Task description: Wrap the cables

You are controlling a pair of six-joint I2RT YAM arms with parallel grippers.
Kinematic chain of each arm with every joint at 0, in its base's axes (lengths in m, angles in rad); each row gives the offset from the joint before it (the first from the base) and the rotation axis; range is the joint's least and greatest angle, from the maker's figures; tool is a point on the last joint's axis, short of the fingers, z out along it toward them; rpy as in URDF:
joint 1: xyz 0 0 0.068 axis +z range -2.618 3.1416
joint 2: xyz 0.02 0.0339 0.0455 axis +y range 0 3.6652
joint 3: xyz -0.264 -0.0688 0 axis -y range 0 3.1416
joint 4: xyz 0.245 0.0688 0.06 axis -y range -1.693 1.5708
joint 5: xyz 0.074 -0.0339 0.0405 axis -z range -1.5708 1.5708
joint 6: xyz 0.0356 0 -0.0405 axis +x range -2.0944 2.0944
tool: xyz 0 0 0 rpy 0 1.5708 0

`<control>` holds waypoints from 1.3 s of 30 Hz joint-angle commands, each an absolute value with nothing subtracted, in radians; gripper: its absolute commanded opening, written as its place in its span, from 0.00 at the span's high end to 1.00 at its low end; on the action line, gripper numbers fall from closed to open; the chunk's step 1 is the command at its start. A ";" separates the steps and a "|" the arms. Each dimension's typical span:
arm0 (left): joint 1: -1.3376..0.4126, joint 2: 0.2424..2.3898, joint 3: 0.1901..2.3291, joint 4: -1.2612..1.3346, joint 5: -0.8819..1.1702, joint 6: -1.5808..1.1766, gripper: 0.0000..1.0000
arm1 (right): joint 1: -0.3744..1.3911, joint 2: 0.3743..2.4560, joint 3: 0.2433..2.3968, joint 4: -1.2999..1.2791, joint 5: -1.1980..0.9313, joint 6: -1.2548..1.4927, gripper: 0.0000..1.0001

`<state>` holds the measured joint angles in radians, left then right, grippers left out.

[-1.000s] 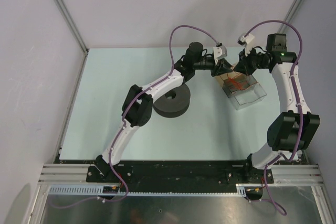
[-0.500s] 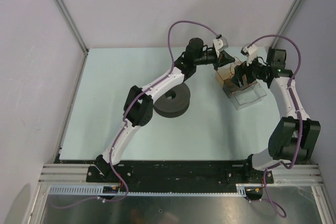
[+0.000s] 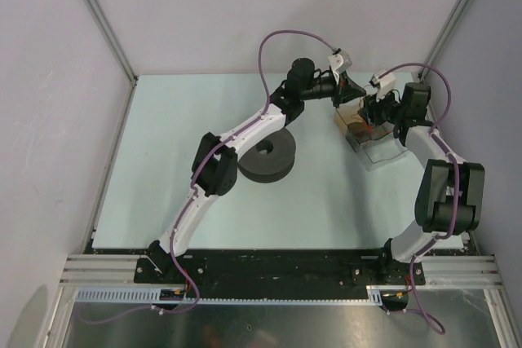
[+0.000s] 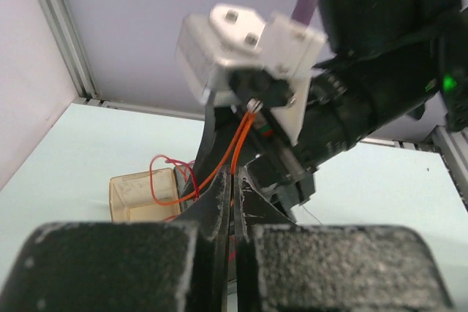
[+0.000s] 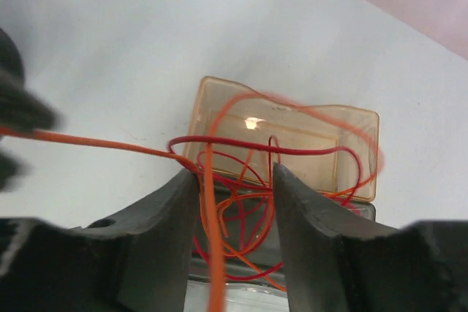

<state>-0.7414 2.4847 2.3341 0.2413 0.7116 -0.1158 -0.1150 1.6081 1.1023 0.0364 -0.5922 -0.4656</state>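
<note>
The pale green table (image 3: pixel 163 136) carries both arms at its near edge. The left arm (image 3: pixel 245 132) runs up and to the right in a long arc, its wrist level and aimed right. The right arm (image 3: pixel 444 185) rises from its base, folds at the elbow and reaches back left, so the two wrists nearly meet at the far right of the table. A green light glows on the right arm.

A black roll (image 3: pixel 277 165) lies flat under the left forearm. A clear tub (image 3: pixel 387 151) sits below the right wrist, with a small amber box (image 5: pixel 292 118) just beside it on the far side.

The left gripper (image 4: pixel 232 193) is pinched closed, an orange strand coming out of the seam between its fingers. The right gripper (image 5: pixel 234 177) hangs over the amber box with jaws apart, clamping nothing.

The cables (image 5: pixel 95 141) lie in a red-orange tangle in and over the box and tub. Some loops pass between the right fingers, and one strand stretches taut to the left gripper.
</note>
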 commanded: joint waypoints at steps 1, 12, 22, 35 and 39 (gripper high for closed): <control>-0.731 2.398 2.374 0.313 0.732 -0.211 1.00 | -0.119 1.665 1.083 0.158 -0.555 -0.481 0.55; -0.687 2.282 2.377 0.359 0.733 -0.308 1.00 | -0.152 1.745 1.079 0.104 -0.530 -0.541 0.65; -0.620 2.148 2.378 0.371 0.693 -0.394 1.00 | -0.167 1.777 1.073 0.043 -0.540 -0.598 0.66; -0.583 2.047 2.396 0.371 0.683 -0.423 1.00 | -0.185 1.786 1.074 -0.012 -0.566 -0.651 0.83; -0.583 2.042 2.383 0.372 0.675 -0.421 1.00 | -0.190 1.692 1.074 -0.094 -0.653 -0.661 0.45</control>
